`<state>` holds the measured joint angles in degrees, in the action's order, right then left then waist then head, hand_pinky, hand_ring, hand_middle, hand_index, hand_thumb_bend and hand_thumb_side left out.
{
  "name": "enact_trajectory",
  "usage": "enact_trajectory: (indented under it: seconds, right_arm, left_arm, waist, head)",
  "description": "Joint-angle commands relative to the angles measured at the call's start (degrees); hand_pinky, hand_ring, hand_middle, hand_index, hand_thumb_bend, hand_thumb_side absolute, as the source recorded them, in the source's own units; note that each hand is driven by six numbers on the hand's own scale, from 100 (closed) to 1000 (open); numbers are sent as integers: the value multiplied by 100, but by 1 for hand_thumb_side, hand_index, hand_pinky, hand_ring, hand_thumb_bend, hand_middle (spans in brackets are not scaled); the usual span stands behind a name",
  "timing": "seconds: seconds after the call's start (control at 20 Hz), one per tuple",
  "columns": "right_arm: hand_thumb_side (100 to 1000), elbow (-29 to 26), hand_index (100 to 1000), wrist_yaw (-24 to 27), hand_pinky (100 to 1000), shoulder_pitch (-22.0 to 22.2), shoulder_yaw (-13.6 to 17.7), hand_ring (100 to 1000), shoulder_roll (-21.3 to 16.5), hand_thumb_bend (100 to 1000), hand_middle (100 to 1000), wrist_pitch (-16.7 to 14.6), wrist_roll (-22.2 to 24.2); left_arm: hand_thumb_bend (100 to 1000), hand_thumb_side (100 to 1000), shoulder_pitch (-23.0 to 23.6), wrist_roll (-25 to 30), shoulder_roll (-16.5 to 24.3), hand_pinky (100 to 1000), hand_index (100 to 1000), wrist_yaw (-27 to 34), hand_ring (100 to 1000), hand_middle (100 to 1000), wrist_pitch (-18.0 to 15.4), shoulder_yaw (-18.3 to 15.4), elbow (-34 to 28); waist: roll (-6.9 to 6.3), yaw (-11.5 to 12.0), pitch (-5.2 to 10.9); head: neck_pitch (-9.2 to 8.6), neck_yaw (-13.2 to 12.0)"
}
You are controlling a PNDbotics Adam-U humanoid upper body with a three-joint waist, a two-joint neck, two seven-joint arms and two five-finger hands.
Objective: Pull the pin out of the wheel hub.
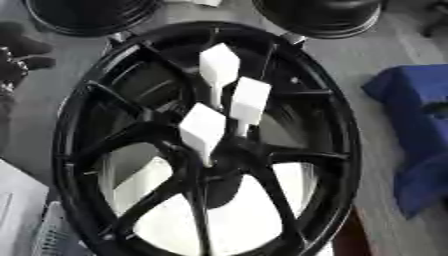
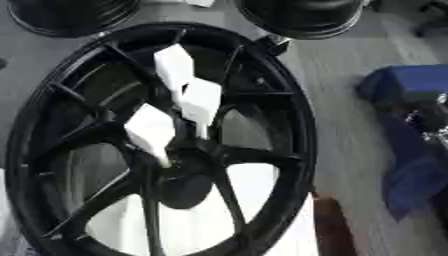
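A glossy black wheel hub (image 1: 206,145) with black spokes holds three plain white pins (image 1: 219,67). The floor (image 1: 372,55) is grey. A deep blue cloth (image 1: 416,130) lies at the right. Two more black rims (image 1: 319,15) sit along the far edge.

Wheel hub (image 1: 83,165) bottom cut off

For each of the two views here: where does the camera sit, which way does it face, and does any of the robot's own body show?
Left eye view: head camera, looking down on the black wheel; a dark robot hand shows at the left edge.
Right eye view: same head, set slightly rightward, looking down too; dark parts at the right edge may be the other hand, too unclear to tell.
Shared: the wheel, three white pins in its hub, a blue object.
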<state>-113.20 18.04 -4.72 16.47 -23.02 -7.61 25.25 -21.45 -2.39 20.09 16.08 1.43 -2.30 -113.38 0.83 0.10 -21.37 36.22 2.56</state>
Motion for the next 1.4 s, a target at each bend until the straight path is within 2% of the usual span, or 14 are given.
enact_trajectory:
  seconds: [0.05, 0.35, 0.5, 0.7, 0.9, 1.1, 1.15, 1.2, 1.4]
  right_arm:
    - [640, -139, 753, 14, 945, -23, 4, 768, -188, 100, 578, -32, 17]
    - [616, -139, 755, 50, 943, -43, -12, 770, -293, 100, 581, -114, 23]
    - [580, -139, 758, 146, 939, -90, -66, 773, -583, 100, 585, -356, 25]
    - [522, -139, 762, 449, 930, -213, -171, 776, -1229, 100, 593, -854, -34]
    - [495, -68, 765, 749, 924, -387, -273, 780, -1902, 100, 601, -1169, -123]
    - [469, 329, 769, 994, 919, -608, -371, 788, -2670, 100, 614, -1499, -165]
    - [521, 429, 771, 1061, 917, -691, -388, 789, -2843, 100, 618, -1597, -176]
    - [458, 522, 772, 1132, 916, -785, -409, 790, -3004, 100, 619, -1690, -187]
    - [438, 783, 775, 1415, 911, -1151, -521, 793, -3560, 100, 626, -2004, -178]
  left_arm:
    - [100, 735, -18, 28, 79, 706, 709, 8, 701, 559, -4, -5, -121]
    - [100, 735, -15, 35, 88, 706, 709, 7, 702, 559, -2, -1, -121]
    - [100, 734, -2, 37, 104, 706, 709, 1, 703, 560, 10, 3, -121]
    - [100, 733, 11, 42, 144, 706, 709, -6, 704, 561, 16, 9, -121]
    - [100, 736, 92, 19, 152, 706, 709, -4, 705, 561, 40, -10, -121]
    - [100, 735, 223, -26, 220, 705, 710, 28, 705, 561, 17, -59, -121]
    - [100, 751, 274, -40, 250, 705, 710, 21, 705, 561, -1, -79, -121]
    - [100, 734, 329, -60, 279, 705, 710, 8, 705, 560, -22, -105, -121]
    - [100, 734, 523, -141, 358, 705, 710, -58, 705, 559, -115, -198, -121]
  waist:
    - [4, 9, 150]
    - [5, 6, 152]
    - [6, -16, 160]
    - [10, -93, 188]
    - [-3, -168, 249]
    - [-87, -175, 295]
    - [-112, -172, 299]
    - [-134, -174, 299]
    - [-197, -201, 275]
  head:
    - [-4, 7]
    - [-14, 7]
    - [-1, 34]
    - [9, 92]
    - [24, 90]
    - [61, 56]
    - [90, 53]
    - [116, 52]
    - [208, 75]
